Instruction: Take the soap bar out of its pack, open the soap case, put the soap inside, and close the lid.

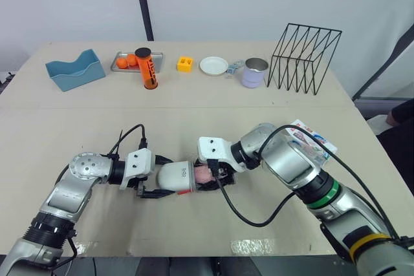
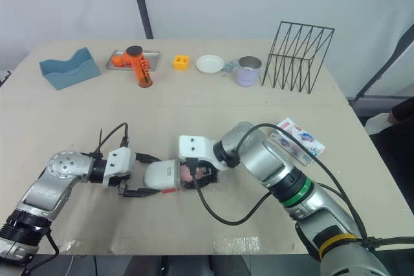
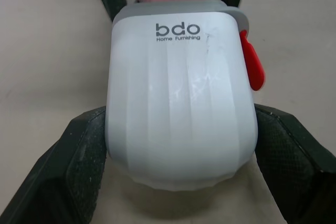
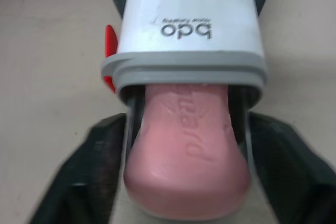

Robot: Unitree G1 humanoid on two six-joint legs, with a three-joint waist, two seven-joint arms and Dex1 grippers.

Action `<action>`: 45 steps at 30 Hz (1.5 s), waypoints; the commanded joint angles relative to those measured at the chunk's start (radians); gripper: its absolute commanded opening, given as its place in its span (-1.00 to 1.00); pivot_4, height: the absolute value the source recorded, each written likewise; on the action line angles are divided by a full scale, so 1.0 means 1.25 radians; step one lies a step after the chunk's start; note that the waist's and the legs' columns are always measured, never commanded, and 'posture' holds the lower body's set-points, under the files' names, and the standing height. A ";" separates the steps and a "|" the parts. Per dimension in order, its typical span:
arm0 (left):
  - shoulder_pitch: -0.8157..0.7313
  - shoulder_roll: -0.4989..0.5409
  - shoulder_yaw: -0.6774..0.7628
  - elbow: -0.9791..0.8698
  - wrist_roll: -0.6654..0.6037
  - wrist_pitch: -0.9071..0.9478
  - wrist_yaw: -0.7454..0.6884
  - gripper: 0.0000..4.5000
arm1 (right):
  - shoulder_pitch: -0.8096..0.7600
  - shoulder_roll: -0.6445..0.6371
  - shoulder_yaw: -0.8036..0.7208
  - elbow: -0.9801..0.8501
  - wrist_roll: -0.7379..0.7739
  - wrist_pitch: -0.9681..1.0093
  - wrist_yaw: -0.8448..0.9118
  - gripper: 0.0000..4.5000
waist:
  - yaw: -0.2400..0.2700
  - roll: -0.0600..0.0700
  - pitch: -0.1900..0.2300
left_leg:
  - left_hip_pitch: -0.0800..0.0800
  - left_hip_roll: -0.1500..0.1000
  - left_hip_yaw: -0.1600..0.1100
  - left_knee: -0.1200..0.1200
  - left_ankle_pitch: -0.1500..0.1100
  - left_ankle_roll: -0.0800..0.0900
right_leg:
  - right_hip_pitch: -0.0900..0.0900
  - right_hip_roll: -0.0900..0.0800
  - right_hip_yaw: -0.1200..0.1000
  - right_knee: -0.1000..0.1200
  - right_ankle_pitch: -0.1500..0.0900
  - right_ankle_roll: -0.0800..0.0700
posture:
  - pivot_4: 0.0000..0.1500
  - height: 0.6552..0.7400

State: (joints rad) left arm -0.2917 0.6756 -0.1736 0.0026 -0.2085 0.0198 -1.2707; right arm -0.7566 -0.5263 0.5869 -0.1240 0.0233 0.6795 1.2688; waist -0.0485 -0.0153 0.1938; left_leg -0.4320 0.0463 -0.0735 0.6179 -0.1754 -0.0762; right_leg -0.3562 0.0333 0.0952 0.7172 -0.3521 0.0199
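Left gripper (image 1: 168, 176) is clamped on the white soap case (image 3: 181, 108). Right gripper (image 1: 211, 175) pinches the pink soap bar (image 4: 186, 166), half inside it. There's bare table (image 1: 194, 108) all around, and the front edge is near.

1. Table (image 1: 194, 127): beige top, 2 boards w/ a seam running across the middle.
2. Far row, left to right: blue open bin (image 1: 74, 69), metal tray (image 1: 119, 56), orange bottle (image 1: 147, 68) w/ black cap at the tray's right end, yellow block (image 1: 185, 63), white plate (image 1: 213, 65), crumpled wrapper (image 1: 234, 67), lilac cup (image 1: 255, 72), black wire rack (image 1: 304, 56).
3. Right side, mid-depth: soap pack (image 1: 310, 139), lying flat.
4. Near the front, approx. centre: white soap case (image 1: 176, 177) in the left gripper.
5. Front edge, right of centre: patch of clear tape (image 1: 252, 247).
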 commanded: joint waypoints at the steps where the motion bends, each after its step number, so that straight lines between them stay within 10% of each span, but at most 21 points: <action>1: -0.013 -0.004 -0.003 0.000 -0.002 -0.011 0.002 0.66 | -0.011 -0.014 -0.010 -0.034 0.013 -0.011 0.012 0.98 | 0.000 0.000 0.000 | 0.000 0.000 0.000 0.000 0.000 0.000 | 0.000 0.000 0.000 0.000 0.000 0.000 | 1.00 1.00; 16: -0.030 -0.008 -0.013 0.025 -0.003 -0.024 -0.009 0.66 | 0.052 -0.118 -0.071 -0.033 0.048 -0.065 0.014 0.98 | 0.000 0.000 0.000 | 0.000 0.000 0.000 0.000 0.000 0.000 | 0.001 0.000 0.000 0.000 0.000 0.000 | 1.00 1.00; 20: -0.036 -0.011 -0.012 0.030 -0.005 -0.027 -0.011 0.66 | 0.071 -0.109 -0.075 -0.025 0.046 -0.097 -0.007 0.53 | 0.000 0.000 0.000 | 0.000 0.000 0.000 0.000 0.000 0.000 | 0.001 0.000 0.000 0.000 0.000 0.000 | 1.00 1.00; 28: -0.038 -0.016 -0.012 0.028 -0.004 -0.026 -0.011 0.66 | 0.087 -0.077 -0.062 -0.026 0.042 -0.143 -0.029 -0.98 | 0.000 0.000 0.000 | 0.000 0.000 0.000 0.000 0.000 0.000 | 0.001 0.000 0.000 0.000 0.000 0.000 | 1.00 1.00; 45: -0.036 -0.023 -0.016 0.014 0.000 -0.024 0.000 0.66 | 0.061 -0.056 -0.062 -0.006 0.023 -0.159 -0.024 -0.98 | 0.000 0.000 0.000 | 0.000 0.000 0.000 0.000 0.000 0.000 | 0.001 0.000 0.000 0.000 0.000 0.000 | 1.00 1.00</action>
State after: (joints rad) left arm -0.3268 0.6524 -0.1910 0.0455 -0.2045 -0.0014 -1.2749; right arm -0.6603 -0.5968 0.5344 -0.1154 0.0496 0.4977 1.2368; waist -0.0479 -0.0153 0.1938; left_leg -0.4319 0.0458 -0.0740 0.6183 -0.1753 -0.0763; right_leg -0.3553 0.0331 0.0950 0.7172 -0.3523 0.0203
